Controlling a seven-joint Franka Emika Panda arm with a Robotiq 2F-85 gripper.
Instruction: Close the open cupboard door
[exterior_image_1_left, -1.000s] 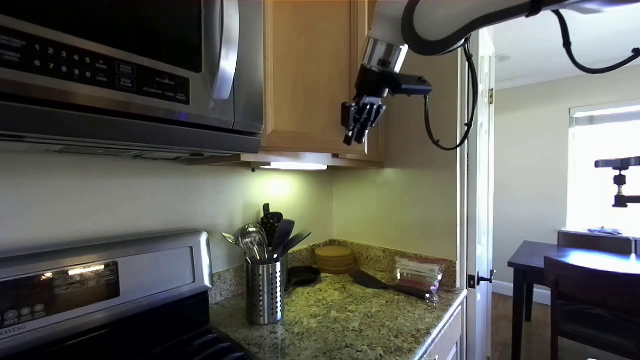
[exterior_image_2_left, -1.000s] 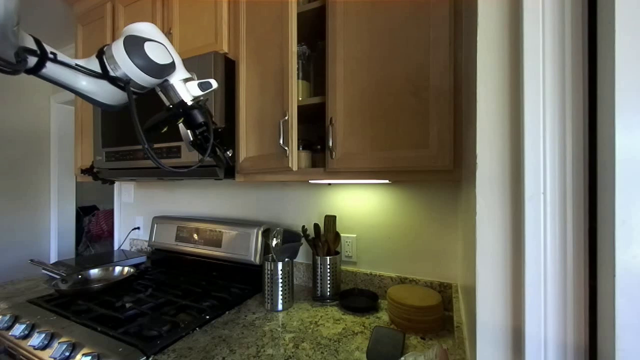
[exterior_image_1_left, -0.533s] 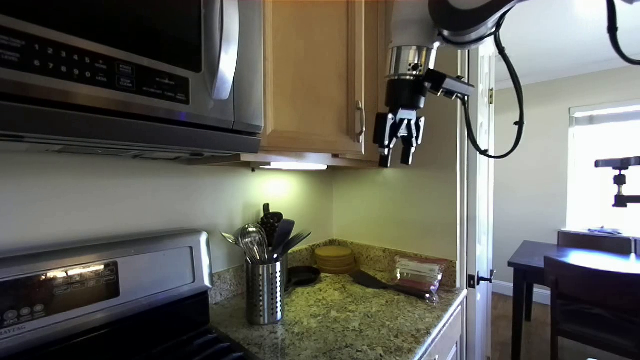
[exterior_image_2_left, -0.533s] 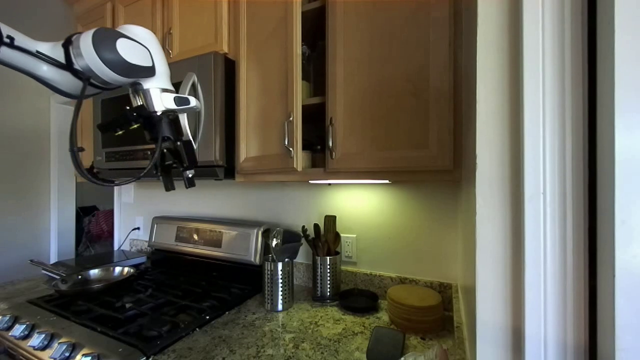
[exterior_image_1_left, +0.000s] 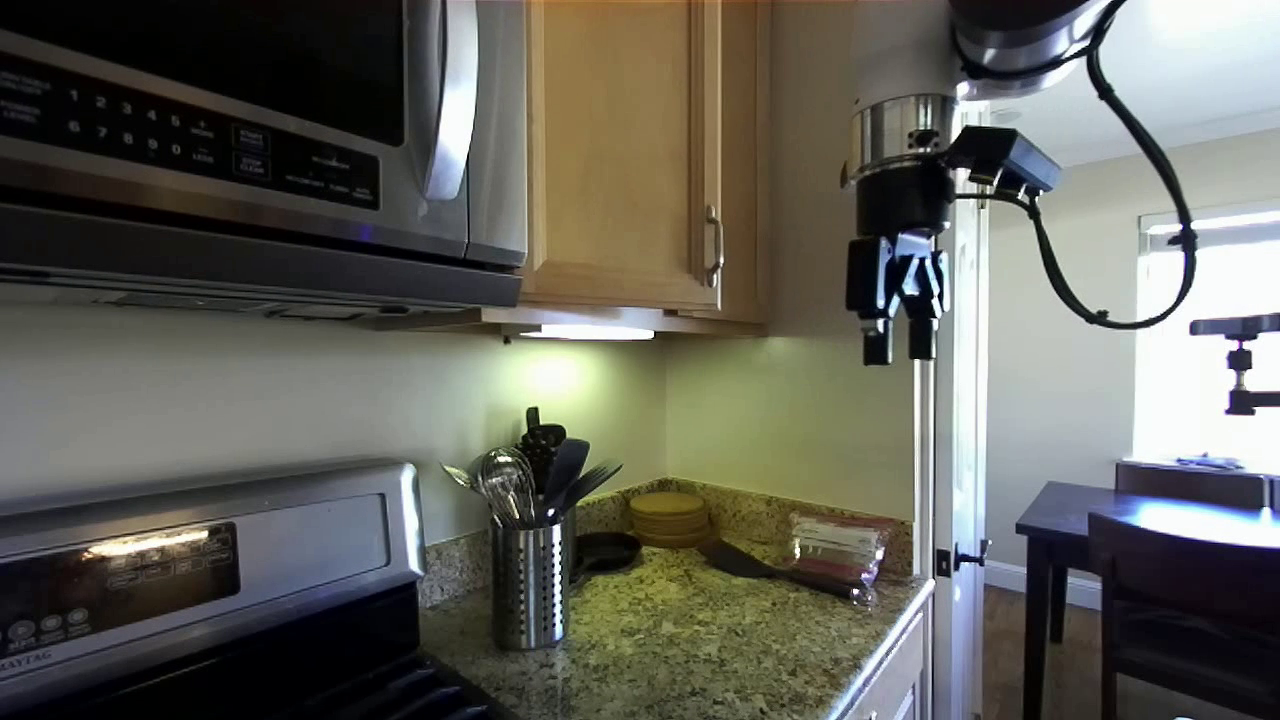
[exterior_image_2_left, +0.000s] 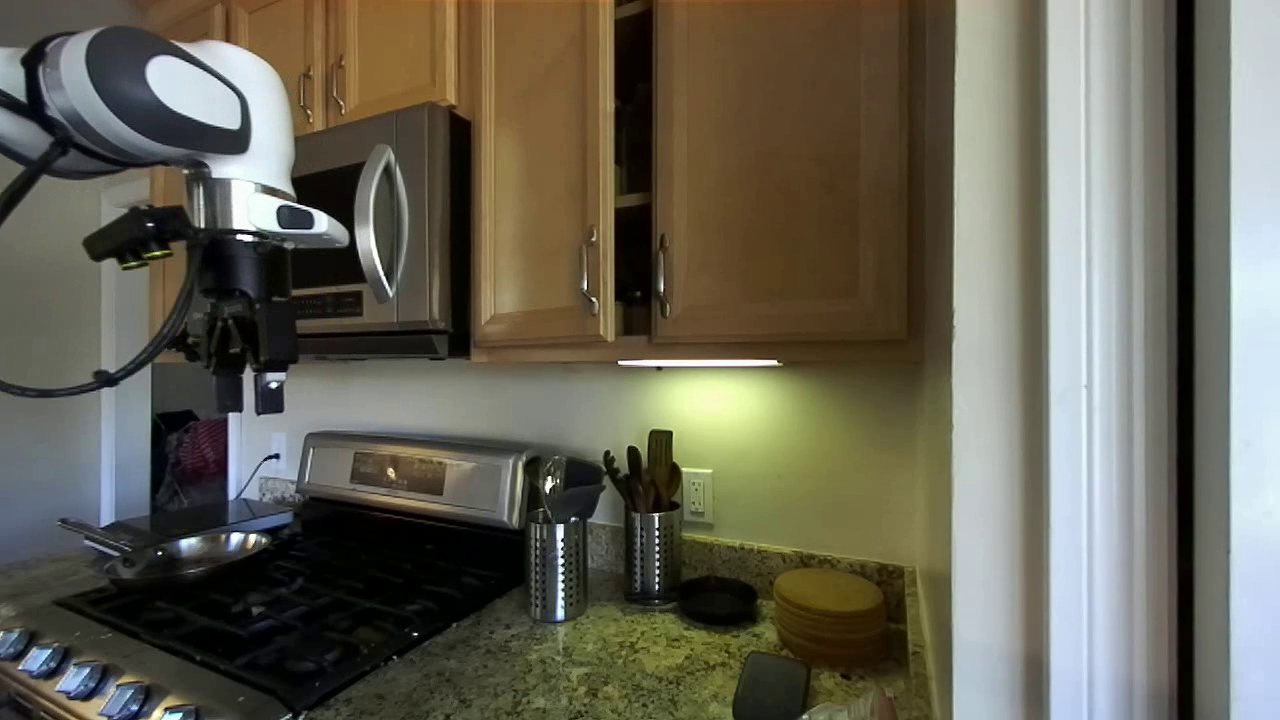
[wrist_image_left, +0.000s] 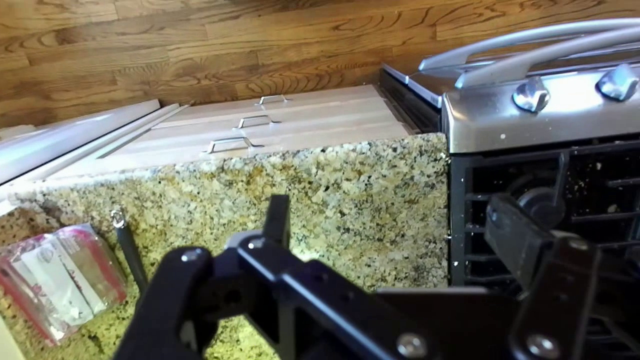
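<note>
Exterior view: above rear edge of bench (exterior_image_2_left: 570, 665), cupboard door (exterior_image_2_left: 540, 180) stood ajar, final swing apparently left; jaws hung well parted, empty.

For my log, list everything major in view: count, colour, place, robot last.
Counter: 1, speckled, foreground
Stove: 1, black and silver, beside counter
Microwave: 1, silver, above stove
Cupboard door: 1, brown, ajar beside microwave
Other cupboard doors: at least 3, brown, nearby
Frying pan: 1, silver, at stove's edge
Utensil holders: 2, silver, on counter
Shallow pan: 1, black, on counter
Stacked rounds: several, mustard, counter corner
Spatula: 1, black, on counter
Packet: 1, reddish, on counter
Gripper: 1, black, mid-air, open
Robot arm: 1, white, above gripper
</note>
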